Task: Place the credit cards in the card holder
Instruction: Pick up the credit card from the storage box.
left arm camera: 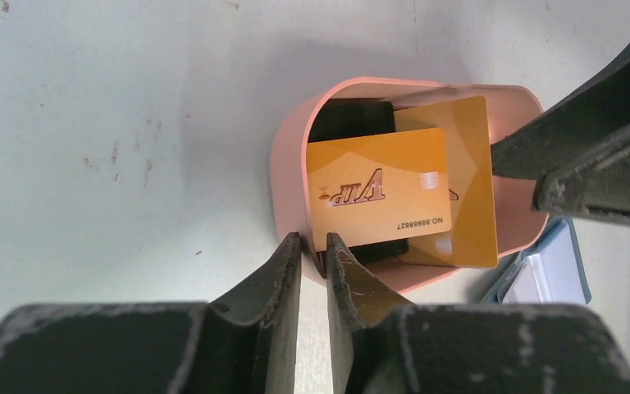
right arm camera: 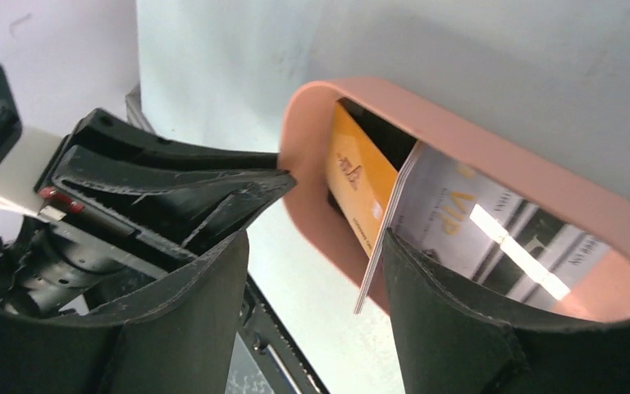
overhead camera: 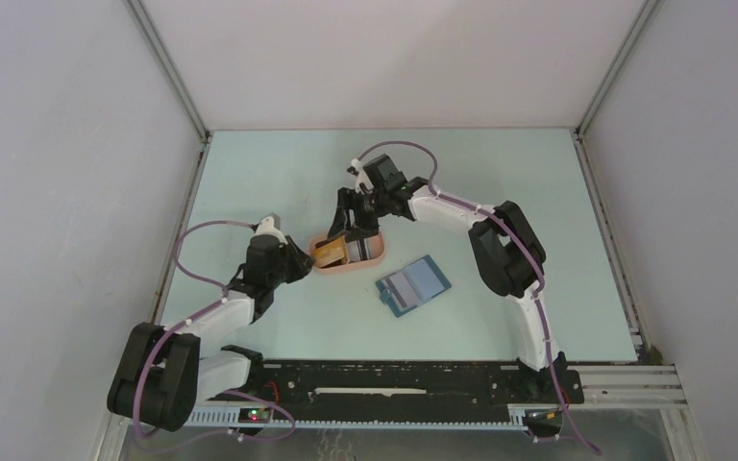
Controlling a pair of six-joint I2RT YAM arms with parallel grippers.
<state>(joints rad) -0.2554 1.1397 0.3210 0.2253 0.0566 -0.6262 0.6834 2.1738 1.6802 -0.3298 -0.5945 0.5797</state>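
**Pink tray gripped at its left end, cards inside**

Pink plastic forms the oval tray (overhead camera: 373, 256) lying mid-table on the pale green table (overhead camera: 279, 173), and most of the cards (overhead camera: 331, 253) are inside it. From the left wrist an orange card (left arm camera: 377, 189) printed "VIP" lies uppermost. A second orange card (left arm camera: 469, 164) sits behind it toward the right, and a black card (left arm camera: 353, 115) shows beneath them at the far side.

The left fingers (left arm camera: 289, 258) are nearly closed and pinch the tray's wall at its left end, one finger outside and one just inside the rim.

The right fingers (right arm camera: 406, 271) hang over the far side of the tray and stand apart with a clear gap, holding nothing. Both fingers are above the tray. Between them a card (right arm camera: 459, 222) stands tilted on its edge, its face washed pale by glare, with that edge just beside one finger.

The card holder (overhead camera: 413, 285) lies open on the table, near and to the right of the tray and apart from it. Its light blue slots face up, and a grey card with a dark stripe shows in the left one.
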